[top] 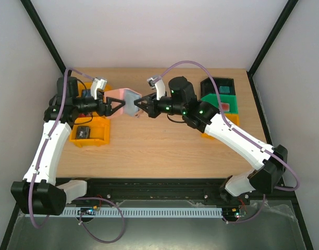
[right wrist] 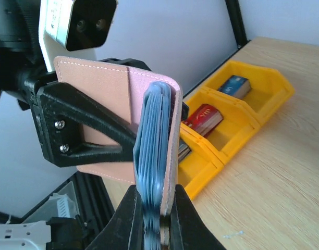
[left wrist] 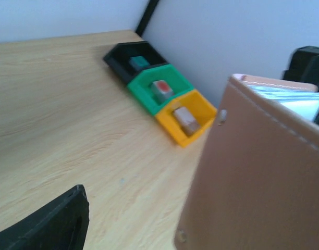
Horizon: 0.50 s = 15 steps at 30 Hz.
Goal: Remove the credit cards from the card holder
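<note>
Pink leather on the outside, the card holder hangs in the air above the table, toward eleven o'clock, with two claws meeting on it. The right gripper is pinched tight on one edge, pale blue leaves and cover together. The left gripper straddles a flap with its jaws apart, one finger well clear. Bare wood lies wide at six o'clock. Three yellow bins line the nine o'clock edge. One black bin, one green bin and one yellow bin sit at two o'clock.
</note>
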### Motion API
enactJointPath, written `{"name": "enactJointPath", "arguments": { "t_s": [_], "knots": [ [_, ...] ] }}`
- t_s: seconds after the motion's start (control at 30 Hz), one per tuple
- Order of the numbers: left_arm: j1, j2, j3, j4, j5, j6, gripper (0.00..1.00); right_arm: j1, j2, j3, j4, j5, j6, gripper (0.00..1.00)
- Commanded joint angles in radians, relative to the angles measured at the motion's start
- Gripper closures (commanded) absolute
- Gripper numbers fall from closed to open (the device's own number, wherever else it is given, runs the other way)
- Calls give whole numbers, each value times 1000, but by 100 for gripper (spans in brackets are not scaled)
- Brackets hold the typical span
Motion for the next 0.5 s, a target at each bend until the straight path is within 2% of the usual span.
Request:
{"name": "enactJointPath", "arguments": {
  "t_s": [0.0, 0.03, 0.07, 0.2, 0.23, 0.47],
  "knots": [
    [-16, -21, -6, -26, 188, 23, 28, -3, -14, -13, 127, -171, -18, 98],
    [-23, -22, -5, -29, 198, 30, 33, -3, -11, -15, 139, -190, -16, 98],
    [-29, -24, -8, -30, 203, 34, 43, -3, -5, -15, 148, -208, -14, 98],
    [-36, -28, -24, -29, 195, 44, 92, -7, -2, -17, 174, -262, -23, 98],
    [-35, -30, -25, -31, 200, 49, 97, -10, -8, -21, 175, -266, -31, 97],
    [-9, -37, 7, -45, 314, 59, 98, -65, -89, -159, 247, -272, -55, 65]
  ]
}}
